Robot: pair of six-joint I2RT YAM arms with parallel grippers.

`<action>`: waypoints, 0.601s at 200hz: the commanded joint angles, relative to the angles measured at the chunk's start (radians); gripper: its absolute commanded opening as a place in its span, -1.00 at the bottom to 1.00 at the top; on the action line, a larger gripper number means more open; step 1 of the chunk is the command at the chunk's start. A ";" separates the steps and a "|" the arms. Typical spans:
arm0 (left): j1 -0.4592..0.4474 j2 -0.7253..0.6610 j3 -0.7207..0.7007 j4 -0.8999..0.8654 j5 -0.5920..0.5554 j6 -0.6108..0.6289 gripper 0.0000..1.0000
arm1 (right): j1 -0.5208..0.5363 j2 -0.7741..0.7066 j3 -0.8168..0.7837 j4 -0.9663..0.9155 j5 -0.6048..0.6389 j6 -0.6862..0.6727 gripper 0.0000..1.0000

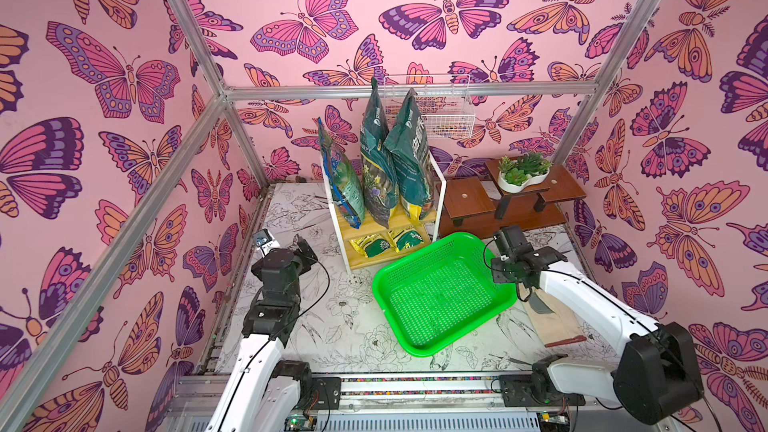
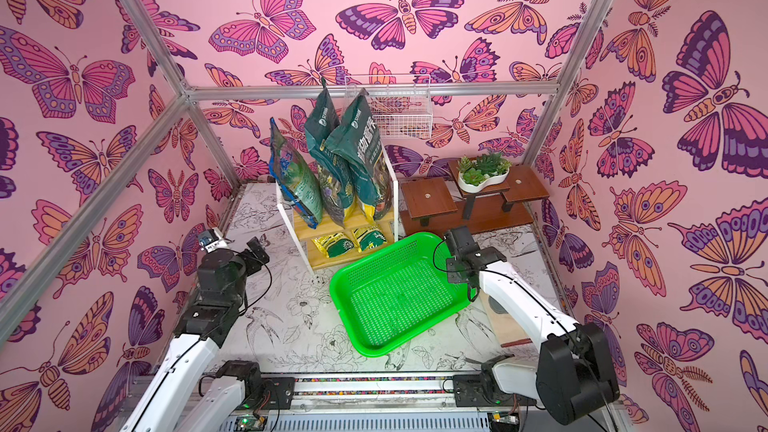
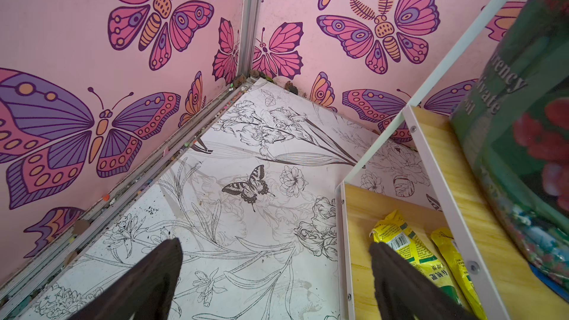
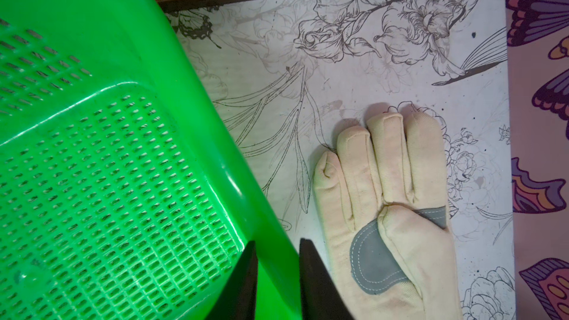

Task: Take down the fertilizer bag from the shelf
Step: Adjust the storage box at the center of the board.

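Observation:
The shelf [image 1: 386,260] [image 2: 332,261] of light wood planks in a white frame stands at the back of the table. Three tall fertilizer bags [image 1: 376,160] [image 2: 324,151] stand upright on its upper tier. Two small yellow-green packets [image 1: 374,245] [image 3: 409,241] lie on the lower tier. My left gripper [image 1: 303,248] [image 3: 275,244] hangs open just left of the shelf, holding nothing. My right gripper [image 1: 500,276] [image 4: 278,241] is partly open over the right rim of a green perforated basket [image 1: 415,351] [image 4: 215,149].
The green basket sits in front of the shelf. A cream work glove [image 4: 385,180] [image 1: 548,317] lies right of it. A dark brown stepped stand [image 1: 469,197] with a potted succulent [image 1: 521,172] is at the back right. A white wire basket [image 1: 432,114] hangs on the wall.

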 commanded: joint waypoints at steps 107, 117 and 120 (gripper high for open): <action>0.004 -0.033 -0.028 0.014 0.009 -0.009 1.00 | -0.009 -0.032 0.002 -0.214 0.017 0.125 -0.38; 0.004 -0.034 -0.027 0.013 0.013 -0.009 1.00 | -0.007 -0.029 0.023 -0.211 0.005 0.118 -0.35; 0.004 -0.035 -0.027 0.014 0.015 -0.008 1.00 | -0.006 -0.029 0.034 -0.213 0.001 0.115 -0.34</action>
